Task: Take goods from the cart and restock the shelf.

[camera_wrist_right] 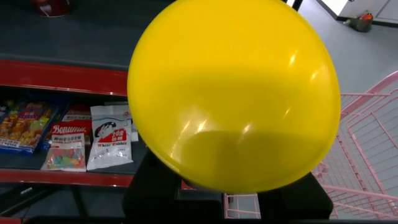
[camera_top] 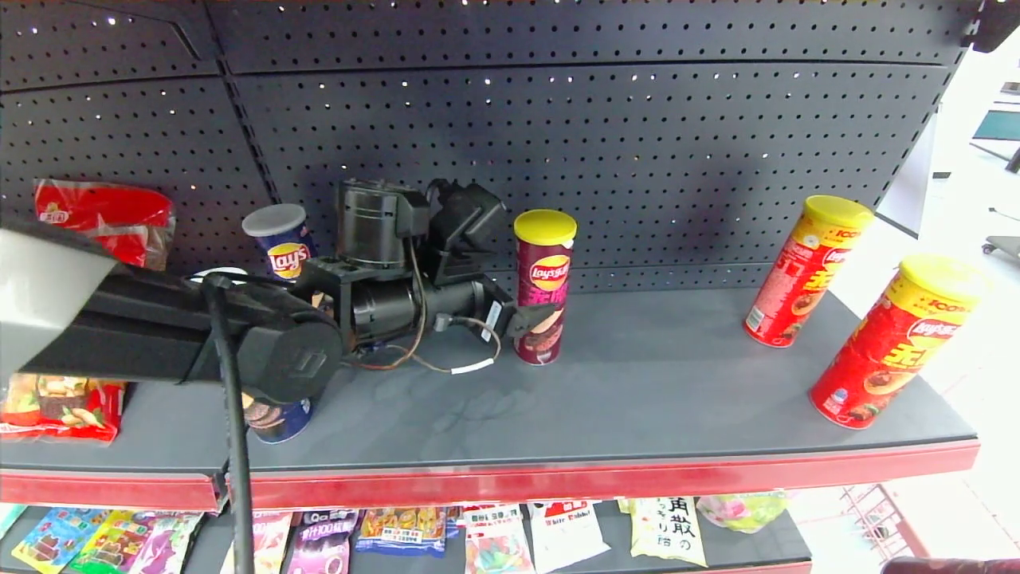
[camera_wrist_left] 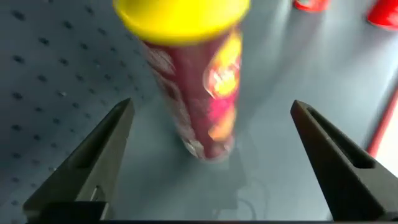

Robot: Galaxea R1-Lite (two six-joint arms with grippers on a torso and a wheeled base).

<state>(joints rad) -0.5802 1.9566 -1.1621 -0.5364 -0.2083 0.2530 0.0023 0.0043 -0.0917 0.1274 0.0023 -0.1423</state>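
Here the left gripper (camera_wrist_left: 212, 106) is released, its two fingers spread wide to either side of the maroon can (camera_top: 543, 287), neither one touching it. That can stands upright on the shelf (camera_top: 637, 383), close to the perforated back panel. A blue can (camera_top: 280, 239) stands to its left behind the arm, and two red cans (camera_top: 801, 271) stand well apart to its right. The right gripper (camera_wrist_right: 224, 196) appears to be clenched on a yellow-lidded can (camera_wrist_right: 233, 93), held out in front of the shelf's red edge and well below the maroon can.

The main risk, as I judge it, is a knock. The maroon can is tall and narrow, and a finger that drifts sideways as the arm moves in could clip it and tip it over. The loose cable (camera_top: 470, 367) looping near its base could also snag it. For the right arm, the lid blocks most of its own camera, so a placement steered from that view alone could set the can down badly or bump a neighbour.

The left wrist view shows the gap on each side of the maroon can, which the head view hides behind the arm. The right wrist view shows the pink cart (camera_wrist_right: 367, 143) and the snack bags (camera_wrist_right: 112, 146) on the lower shelf.
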